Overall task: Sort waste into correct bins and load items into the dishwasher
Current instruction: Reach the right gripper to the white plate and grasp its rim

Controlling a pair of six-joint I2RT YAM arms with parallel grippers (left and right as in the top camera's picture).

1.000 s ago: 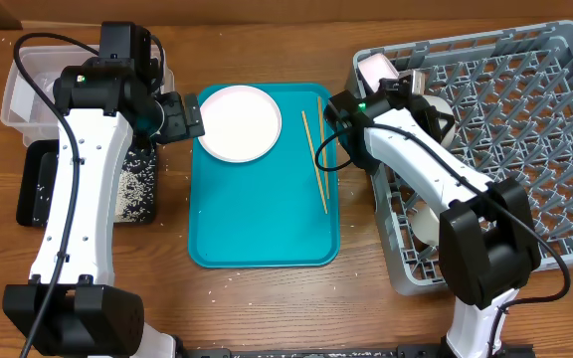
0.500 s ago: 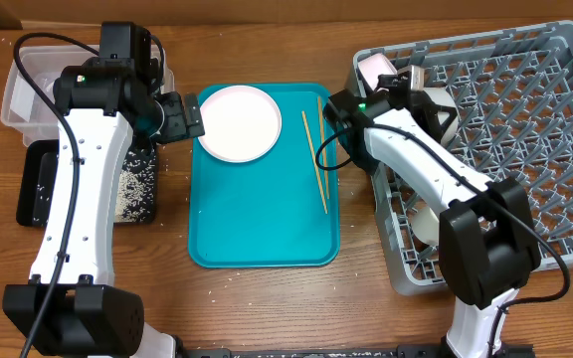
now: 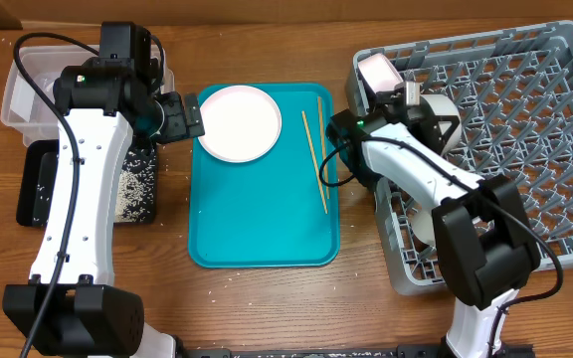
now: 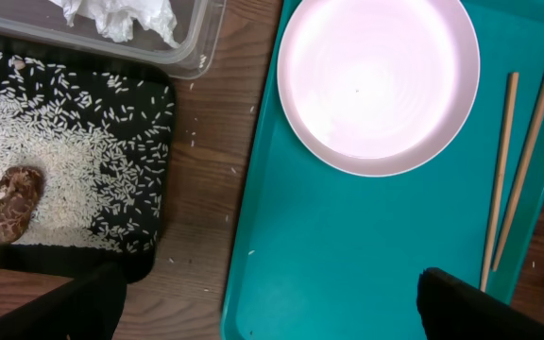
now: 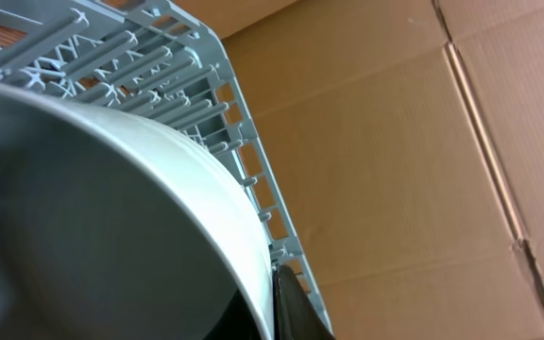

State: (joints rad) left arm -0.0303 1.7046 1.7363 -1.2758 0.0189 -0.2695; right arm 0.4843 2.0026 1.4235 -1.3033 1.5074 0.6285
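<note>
A teal tray (image 3: 263, 219) on a brown wood-grain table (image 3: 267, 308). On it, a plain white plate (image 3: 239, 122) at eleven o'clock and two pale tan chopsticks (image 3: 314, 159) at two o'clock. At nine o'clock, a black tray (image 3: 28, 194) speckled with white rice (image 4: 83, 161) and a mottled brown lump (image 4: 15, 202). At three o'clock, a grey grid-patterned rack (image 3: 535, 149) and a white bowl (image 5: 111, 189)

white plate (image 3: 239, 122): teal tray's (image 3: 264, 214) 11 o'clock corner | grey rack (image 3: 535, 129): table (image 3: 267, 308) 3 o'clock | clear tub (image 3: 13, 99): 10 o'clock | black tray (image 3: 30, 189): 9 o'clock
</note>
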